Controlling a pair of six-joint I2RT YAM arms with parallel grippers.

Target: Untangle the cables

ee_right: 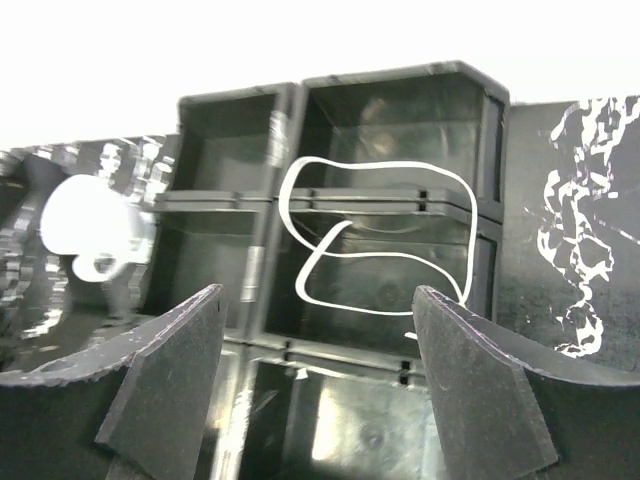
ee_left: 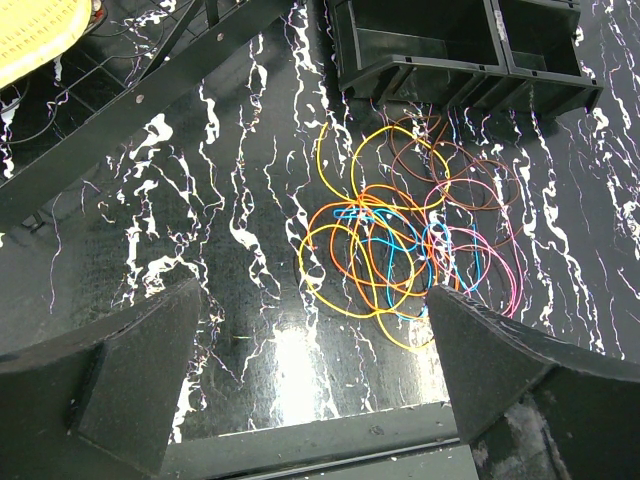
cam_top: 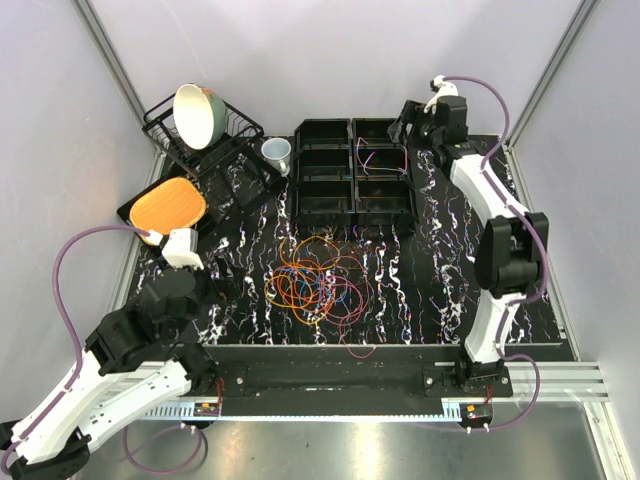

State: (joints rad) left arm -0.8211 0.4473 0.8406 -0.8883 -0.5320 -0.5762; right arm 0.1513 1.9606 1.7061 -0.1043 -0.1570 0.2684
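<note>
Since cables (ee_left: 385, 215) look soft, light, floppy: grab yellow loop (ee_left: 322, 160) at pile's 11 o'clock. Left gripper (ee_left: 315, 370), right gripper (ee_right: 318, 340) wide, empty.

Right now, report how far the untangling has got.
Done: one cable lies apart in the right column of the black bins. In hand: nothing. The right gripper hangs open above that cable, and the left gripper is open, facing the pile. Left: the other cables lie knotted in that pile, mid-table.
</note>
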